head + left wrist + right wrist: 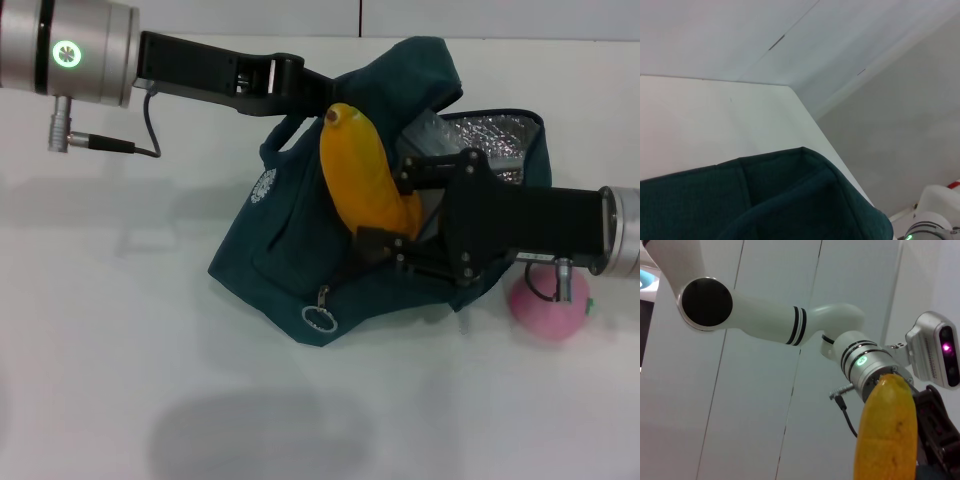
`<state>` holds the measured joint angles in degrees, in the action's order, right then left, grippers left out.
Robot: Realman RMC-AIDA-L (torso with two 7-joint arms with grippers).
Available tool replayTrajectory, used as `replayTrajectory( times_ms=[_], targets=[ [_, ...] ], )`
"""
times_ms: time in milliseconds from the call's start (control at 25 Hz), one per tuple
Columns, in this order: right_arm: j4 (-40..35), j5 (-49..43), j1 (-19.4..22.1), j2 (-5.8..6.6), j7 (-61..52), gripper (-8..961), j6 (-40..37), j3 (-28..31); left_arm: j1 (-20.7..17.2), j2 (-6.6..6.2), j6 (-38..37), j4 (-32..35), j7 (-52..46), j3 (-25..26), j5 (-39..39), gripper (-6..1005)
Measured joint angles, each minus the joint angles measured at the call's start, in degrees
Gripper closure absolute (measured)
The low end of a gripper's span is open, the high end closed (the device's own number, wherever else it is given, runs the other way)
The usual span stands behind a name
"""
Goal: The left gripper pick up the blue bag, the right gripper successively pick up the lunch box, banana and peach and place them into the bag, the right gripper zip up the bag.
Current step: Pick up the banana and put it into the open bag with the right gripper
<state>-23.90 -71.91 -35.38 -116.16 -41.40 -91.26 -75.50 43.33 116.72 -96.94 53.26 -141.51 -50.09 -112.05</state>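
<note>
banana point(362, 180): upright, stem up | right claw point(385, 238): clamped on banana | left claw point(300, 85): pinching blue bag point(290, 250)

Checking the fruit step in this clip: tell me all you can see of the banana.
The banana is long, curved and yellow-orange, smooth-skinned with a dark tip at its far end. It stands tilted over the open mouth of the blue bag, its lower end clamped in the right gripper. Its upper end lies close to the left gripper, which holds up the bag's edge; contact there is unclear.

Peach point(548, 310) partly behind right arm; left pincer point(318, 100) tips in bag point(290, 240)
</note>
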Motion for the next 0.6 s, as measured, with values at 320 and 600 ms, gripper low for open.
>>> replayTrajectory(
  times_ms=[320,600],
  targets=[
    [1.62,0.16,0.12,-0.01,-7.37,513,0.14,-0.1,0.0,0.09,-0.09,0.0,-0.37,-0.01,0.02,917],
    [1.68,0.19,0.26,0.03,-12.9,511,0.27,-0.07,0.19,0.08,-0.62,0.0,-0.57,-0.01,0.13,917]
  ],
)
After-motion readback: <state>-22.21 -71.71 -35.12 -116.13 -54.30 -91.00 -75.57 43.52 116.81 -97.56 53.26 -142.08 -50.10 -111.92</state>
